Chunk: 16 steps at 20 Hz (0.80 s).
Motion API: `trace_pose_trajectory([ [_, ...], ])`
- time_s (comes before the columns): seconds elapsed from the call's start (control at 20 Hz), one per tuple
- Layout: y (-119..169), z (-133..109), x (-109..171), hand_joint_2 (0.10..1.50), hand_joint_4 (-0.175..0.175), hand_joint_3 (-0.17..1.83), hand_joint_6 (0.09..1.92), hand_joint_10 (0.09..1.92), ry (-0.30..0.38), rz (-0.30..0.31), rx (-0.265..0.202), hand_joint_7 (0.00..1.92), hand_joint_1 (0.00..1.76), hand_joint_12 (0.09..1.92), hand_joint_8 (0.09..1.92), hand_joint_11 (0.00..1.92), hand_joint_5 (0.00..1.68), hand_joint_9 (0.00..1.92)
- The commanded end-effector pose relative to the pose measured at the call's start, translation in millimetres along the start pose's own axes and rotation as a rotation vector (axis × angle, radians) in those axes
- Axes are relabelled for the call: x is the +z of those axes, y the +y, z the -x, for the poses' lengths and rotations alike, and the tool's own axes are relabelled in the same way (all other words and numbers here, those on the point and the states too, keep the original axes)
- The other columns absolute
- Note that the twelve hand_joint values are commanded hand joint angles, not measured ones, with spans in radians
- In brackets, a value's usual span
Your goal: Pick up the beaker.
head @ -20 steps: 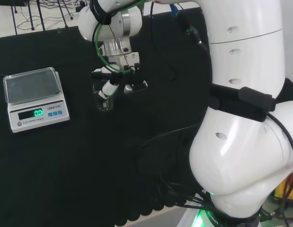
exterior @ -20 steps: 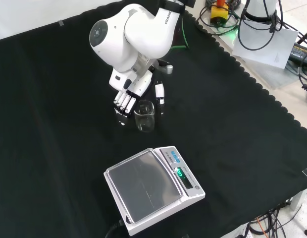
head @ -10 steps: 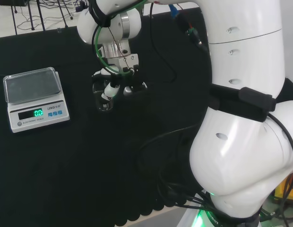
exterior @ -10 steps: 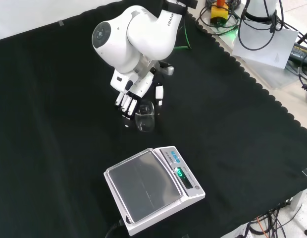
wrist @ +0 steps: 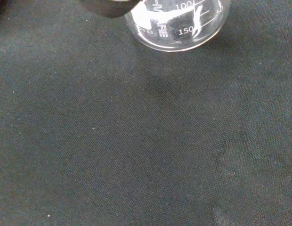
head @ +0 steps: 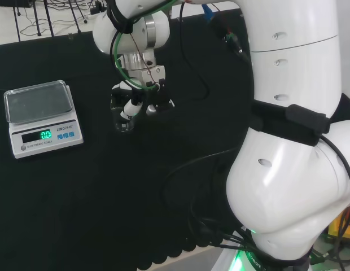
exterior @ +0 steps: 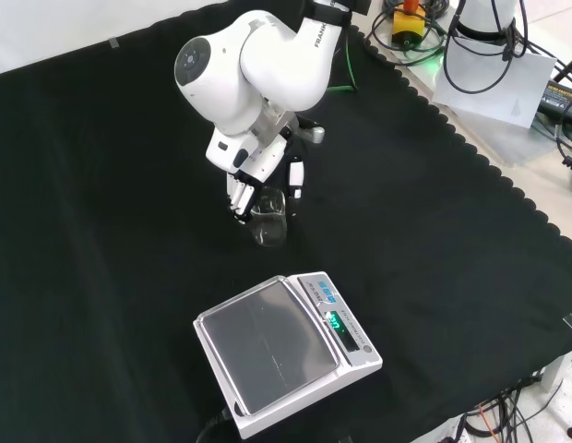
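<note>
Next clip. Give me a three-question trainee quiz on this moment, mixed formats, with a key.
1. True or false: the beaker stands on the scale.
2. Multiple choice: in the front view, where is the hand relative to the beaker? A. at the beaker, fingers to one side and thumb to the other; B. over the scale's pan; C. at the cloth's right edge.
3. Fill in: in the head view, the scale lies to the ___ of the beaker.

Key
1. False: it stands on the cloth, apart from the scale.
2. A
3. left
</note>
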<state>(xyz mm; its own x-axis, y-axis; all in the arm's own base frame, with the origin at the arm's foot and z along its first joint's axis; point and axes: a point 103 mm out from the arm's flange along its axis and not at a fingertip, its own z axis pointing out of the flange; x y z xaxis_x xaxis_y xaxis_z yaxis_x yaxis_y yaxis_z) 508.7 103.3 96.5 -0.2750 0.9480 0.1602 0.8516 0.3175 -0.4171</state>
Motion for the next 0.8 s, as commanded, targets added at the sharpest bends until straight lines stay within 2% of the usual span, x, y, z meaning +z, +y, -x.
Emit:
trace_pose_trajectory([
  [0.05, 0, -1, -1, 1.15, -0.037, -0.17, 1.39, 1.01, 0.004, 0.008, -0.003, 0.56, 0.99, 1.23, 1.24, 0.86, 0.38, 0.87],
  [0.3, -2, -1, -9, 1.17, -0.049, -0.17, 1.42, 1.02, -0.003, 0.019, -0.004, 0.58, 1.0, 1.23, 1.31, 0.88, 0.43, 0.89],
  [0.8, -25, -7, -73, 1.18, -0.062, -0.17, 1.43, 1.03, -0.077, 0.11, 0.003, 0.6, 1.01, 1.23, 1.36, 0.89, 0.47, 0.91],
])
